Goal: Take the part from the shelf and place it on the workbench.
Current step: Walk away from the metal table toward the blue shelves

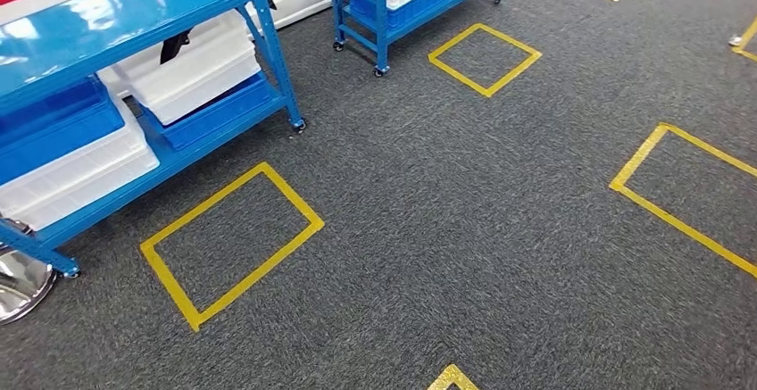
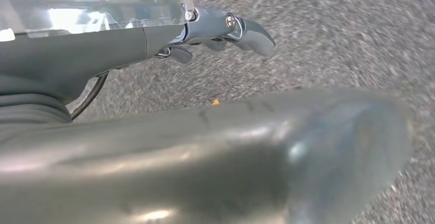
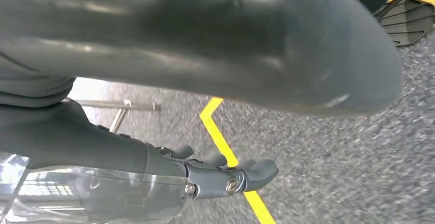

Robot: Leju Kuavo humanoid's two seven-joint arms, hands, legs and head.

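A blue shelf rack [image 1: 134, 2] stands at the left of the head view, with white bins [image 1: 192, 69] and a blue bin [image 1: 54, 127] on its lower levels. A small dark object [image 1: 174, 46] hangs at the edge of one white bin; I cannot tell whether it is the part. My left hand [image 2: 220, 26] hangs over grey carpet with its fingers apart and nothing in them. My right hand [image 3: 225, 178] also hangs over the carpet, fingers extended and holding nothing.
A second blue rack [image 1: 384, 15] on castors holds white bins at the top middle. Yellow tape squares [image 1: 232, 243] [image 1: 485, 58] [image 1: 687, 194] mark the grey carpet. A shiny metal base [image 1: 18, 283] sits at the left edge. A yellow tape line [image 3: 225, 142] runs under my right hand.
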